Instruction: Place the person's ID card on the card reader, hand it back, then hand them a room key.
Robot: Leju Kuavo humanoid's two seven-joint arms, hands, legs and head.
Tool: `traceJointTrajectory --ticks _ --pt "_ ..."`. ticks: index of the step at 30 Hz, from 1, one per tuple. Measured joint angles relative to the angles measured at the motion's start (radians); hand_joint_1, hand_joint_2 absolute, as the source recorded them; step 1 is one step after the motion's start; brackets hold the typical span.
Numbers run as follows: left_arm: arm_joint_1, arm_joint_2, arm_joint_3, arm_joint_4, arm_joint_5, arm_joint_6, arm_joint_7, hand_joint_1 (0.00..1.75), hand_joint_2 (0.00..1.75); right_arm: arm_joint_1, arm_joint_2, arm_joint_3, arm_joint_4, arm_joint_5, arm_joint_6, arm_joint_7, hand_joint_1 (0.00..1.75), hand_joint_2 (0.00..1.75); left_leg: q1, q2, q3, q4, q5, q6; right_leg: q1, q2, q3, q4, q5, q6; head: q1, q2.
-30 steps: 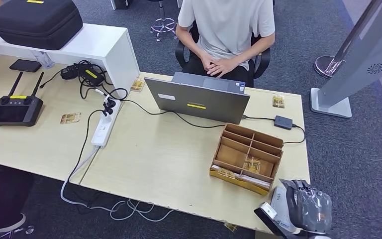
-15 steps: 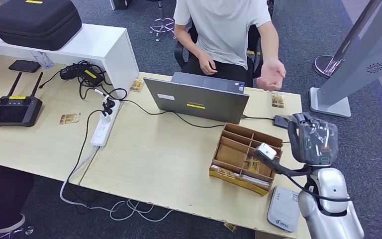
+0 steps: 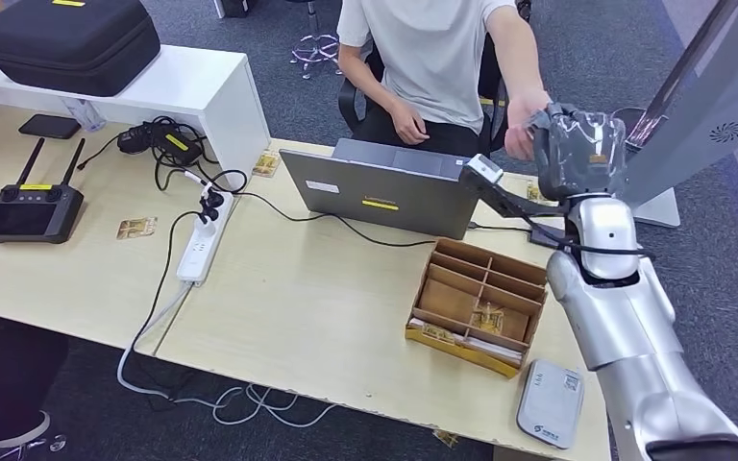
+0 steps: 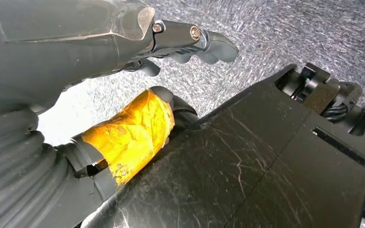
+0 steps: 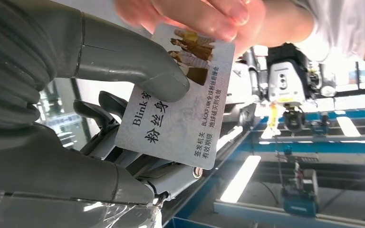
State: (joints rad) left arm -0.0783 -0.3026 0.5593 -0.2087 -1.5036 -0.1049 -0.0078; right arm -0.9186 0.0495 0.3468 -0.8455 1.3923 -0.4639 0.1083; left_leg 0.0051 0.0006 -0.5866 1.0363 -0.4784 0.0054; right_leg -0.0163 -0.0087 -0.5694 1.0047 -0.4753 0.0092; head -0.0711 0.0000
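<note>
My right hand [image 3: 581, 144] is raised over the table's far right edge, held out to the seated person [image 3: 437, 48]. In the right wrist view its thumb [image 5: 138, 61] presses a pale printed ID card [image 5: 180, 109] against the fingers behind it. The person's fingers [image 5: 204, 14] grip the card's far end. The grey-white card reader [image 3: 550, 403] lies at the table's near right corner. A wooden organiser [image 3: 480, 303] beside it holds key cards. My left hand [image 4: 185, 40] hangs over grey carpet, fingers apart and holding nothing.
An open laptop [image 3: 384, 192] stands between me and the person, its cable running to a small adapter [image 3: 546, 236]. A power strip [image 3: 200, 245], a remote controller [image 3: 31, 206] and a black case [image 3: 67, 38] sit to the left. A grey kiosk base [image 3: 639, 197] stands on the right.
My right arm rose from beside the card reader up to the person with the card. The person reached out an arm and took hold of the card's far end.
</note>
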Motion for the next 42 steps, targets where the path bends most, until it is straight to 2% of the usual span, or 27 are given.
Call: traceJointTrajectory --ticks 5,9,12,16,29,30,33,34,38,42 --pt "0.0 0.001 -0.022 0.0 -0.013 -0.005 0.0 0.0 1.75 -0.129 0.019 -0.001 0.219 0.007 -0.001 0.079 1.75 1.75 0.0 -0.001 0.0 0.0 0.0 0.0 0.0 -0.001 0.0 0.0 0.0 0.0 0.0 0.0" --pt "0.0 0.001 -0.035 0.0 -0.015 -0.01 -0.004 0.0 1.75 -0.174 0.018 -0.01 0.325 0.017 0.035 0.136 1.75 1.75 0.0 -0.003 -0.001 0.001 0.0 0.001 0.0 -0.003 0.0 0.0 0.0 0.0 0.0 0.0" --pt "0.001 0.001 -0.039 0.0 -0.015 -0.011 -0.006 0.0 1.75 -0.187 0.015 -0.02 0.375 0.018 0.04 0.146 1.75 1.75 -0.001 -0.003 -0.001 0.001 0.0 0.001 0.0 -0.002 0.0 -0.001 0.0 0.0 0.0 0.0" --pt "0.001 0.001 -0.046 0.0 -0.015 -0.014 -0.01 0.0 1.75 -0.197 0.012 -0.025 0.414 0.023 0.037 0.141 0.0 1.75 -0.001 -0.004 -0.002 0.001 0.0 0.001 0.0 -0.003 -0.001 -0.001 -0.001 0.001 0.0 0.0" --pt "0.001 0.002 -0.053 0.0 -0.015 -0.014 -0.014 0.0 1.75 -0.2 -0.002 -0.037 0.452 0.021 0.001 0.08 0.0 1.75 -0.001 -0.002 -0.001 0.0 0.0 0.001 0.0 -0.002 -0.001 -0.001 0.0 0.0 0.0 0.0" --pt "0.001 0.002 -0.053 0.0 -0.014 -0.013 -0.013 0.0 1.75 -0.199 -0.002 -0.039 0.452 0.018 -0.009 0.066 0.0 1.31 -0.001 -0.002 -0.001 0.0 0.0 0.001 0.0 -0.002 -0.001 -0.001 0.0 0.0 0.0 0.0" --pt "0.001 0.001 -0.053 0.0 -0.013 -0.01 -0.006 0.0 1.75 -0.184 -0.002 -0.048 0.437 -0.001 -0.045 0.004 0.0 1.31 -0.001 -0.002 -0.001 0.0 0.0 0.001 0.0 -0.002 -0.001 -0.001 0.0 0.0 0.0 0.0" --pt "0.001 0.001 -0.053 0.0 -0.012 -0.009 -0.003 0.0 1.75 -0.173 -0.002 -0.051 0.424 -0.013 -0.056 -0.024 0.0 1.75 0.0 -0.002 -0.001 0.0 0.0 0.001 0.0 -0.002 -0.001 -0.001 0.0 0.0 0.0 0.0" --pt "0.001 0.001 -0.052 0.0 0.005 0.001 0.006 0.0 1.75 -0.063 -0.002 -0.054 0.289 -0.09 -0.067 -0.146 0.0 1.75 0.0 -0.002 -0.001 0.0 0.0 0.001 0.0 -0.002 -0.001 -0.001 0.0 0.0 0.0 0.0" --pt "0.002 0.001 -0.047 0.0 0.028 0.014 0.01 0.0 1.75 0.159 -0.017 -0.052 0.012 -0.181 -0.031 -0.211 0.0 1.75 0.001 -0.005 -0.001 0.0 -0.001 0.0 0.001 -0.004 0.0 -0.001 -0.002 0.0 0.0 0.0"
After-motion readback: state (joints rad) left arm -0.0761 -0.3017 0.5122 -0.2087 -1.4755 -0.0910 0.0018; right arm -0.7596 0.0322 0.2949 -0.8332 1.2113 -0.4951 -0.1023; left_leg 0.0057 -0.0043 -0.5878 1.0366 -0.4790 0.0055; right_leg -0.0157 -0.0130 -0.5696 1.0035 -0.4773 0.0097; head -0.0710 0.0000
